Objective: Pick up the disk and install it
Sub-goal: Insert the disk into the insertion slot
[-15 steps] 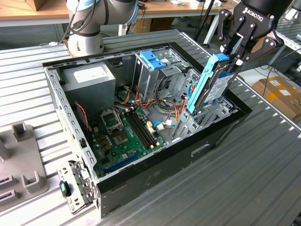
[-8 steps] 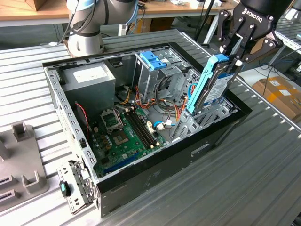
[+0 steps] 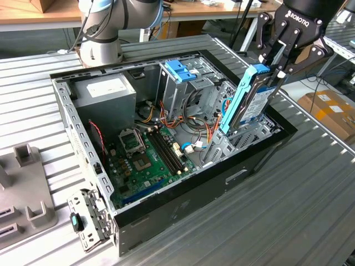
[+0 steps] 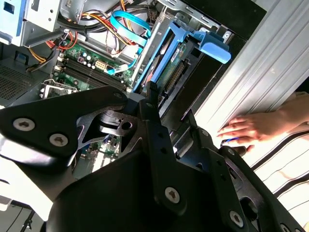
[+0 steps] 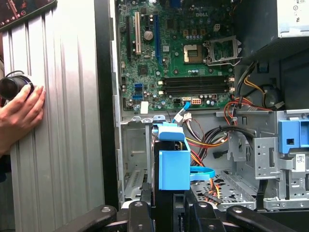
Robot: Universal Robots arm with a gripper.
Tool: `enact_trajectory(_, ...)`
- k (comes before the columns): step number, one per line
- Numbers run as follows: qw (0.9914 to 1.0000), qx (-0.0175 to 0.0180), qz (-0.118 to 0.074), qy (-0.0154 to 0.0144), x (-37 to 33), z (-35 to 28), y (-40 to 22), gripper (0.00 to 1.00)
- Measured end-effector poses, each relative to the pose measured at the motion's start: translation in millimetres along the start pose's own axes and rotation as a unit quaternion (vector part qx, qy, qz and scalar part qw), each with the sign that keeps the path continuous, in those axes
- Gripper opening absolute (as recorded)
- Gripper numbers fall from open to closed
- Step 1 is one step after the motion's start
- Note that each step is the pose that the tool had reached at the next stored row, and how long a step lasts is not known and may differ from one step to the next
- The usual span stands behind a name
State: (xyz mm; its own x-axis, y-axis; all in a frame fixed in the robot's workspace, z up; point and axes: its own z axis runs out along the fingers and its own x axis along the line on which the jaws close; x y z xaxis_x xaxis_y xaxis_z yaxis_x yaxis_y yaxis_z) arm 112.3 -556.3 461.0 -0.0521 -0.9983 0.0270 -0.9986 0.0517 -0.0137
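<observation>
**Gripper** (image 3: 273,69): is clamping the upper end of the disk (image 3: 252,100), with one finger bearing on each flat face.

**Disk:** is hanging below the gripper on edge.
- Its light-blue carrier is framing the edge that faces the exterior view.
- The long axis is standing steep and leaning, so the lower end is lying toward the exterior view's left of the gripped end.
- In the first wrist view the carrier's blue end (image 5: 174,164) is sitting just beyond the fingers, in line with them.

**Drive bay** (image 3: 236,138): is standing at the corner of the open computer case (image 3: 183,208) on the exterior view's right.
- The disk's lower end is dipping into it.
- By the look of it, the disk's axis is running roughly along the bay's slot and the drive is sitting only partway in. How deep cannot be told.

**Also in the case:** the motherboard (image 3: 144,155), a grey power-supply box (image 3: 105,91), and a blue bracket (image 3: 180,71) topping an upright cage.

**Outside the case:** a person's hand (image 5: 21,113) is resting on the bench (image 3: 310,210).
</observation>
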Motion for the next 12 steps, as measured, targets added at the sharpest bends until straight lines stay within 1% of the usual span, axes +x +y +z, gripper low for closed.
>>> enact_trajectory(3,1.0,0.0,0.0,0.0,0.0,0.0,-0.1,0.35)
enact_trajectory(6,0.99999,0.0001,-0.005,-0.0001,0.0,0.0,-0.1,0.35)
enact_trajectory(12,0.99999,0.0001,-0.005,-0.0001,0.0,0.3,0.0,0.35)
